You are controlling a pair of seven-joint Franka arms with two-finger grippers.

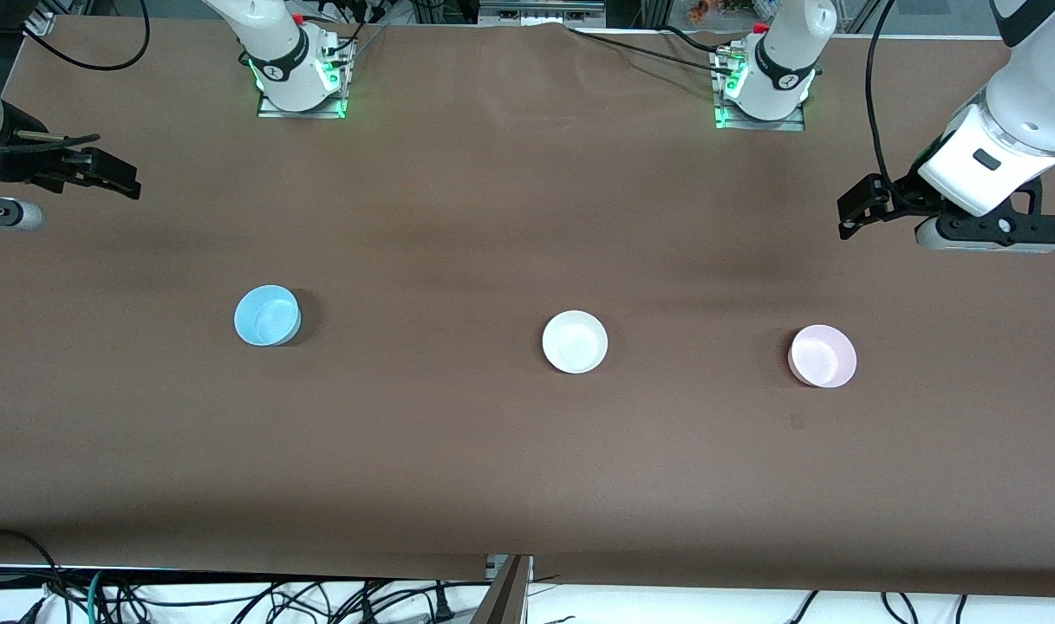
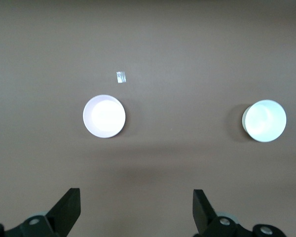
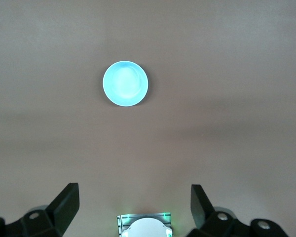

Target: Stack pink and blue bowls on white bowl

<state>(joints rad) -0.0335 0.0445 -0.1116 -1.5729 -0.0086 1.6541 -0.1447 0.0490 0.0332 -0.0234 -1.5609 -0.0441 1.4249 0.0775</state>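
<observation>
Three small bowls stand apart in a row across the brown table [image 1: 492, 451]. The white bowl [image 1: 575, 341] [image 2: 264, 120] is in the middle. The pale pink bowl [image 1: 823, 355] [image 2: 104, 116] sits toward the left arm's end, the light blue bowl [image 1: 267, 315] [image 3: 125, 83] toward the right arm's end. My left gripper [image 1: 852, 212] [image 2: 136, 197] hangs open over the table at the left arm's end, holding nothing and clear of the pink bowl. My right gripper [image 1: 126, 180] [image 3: 134, 195] hangs open and holds nothing over the right arm's end, well off the blue bowl.
The two arm bases [image 1: 300, 74] [image 1: 765, 82] stand at the table's edge farthest from the front camera, lit green. A small scrap of tape [image 2: 121, 77] lies on the cloth beside the pink bowl. Cables hang below the table's nearest edge [image 1: 232, 598].
</observation>
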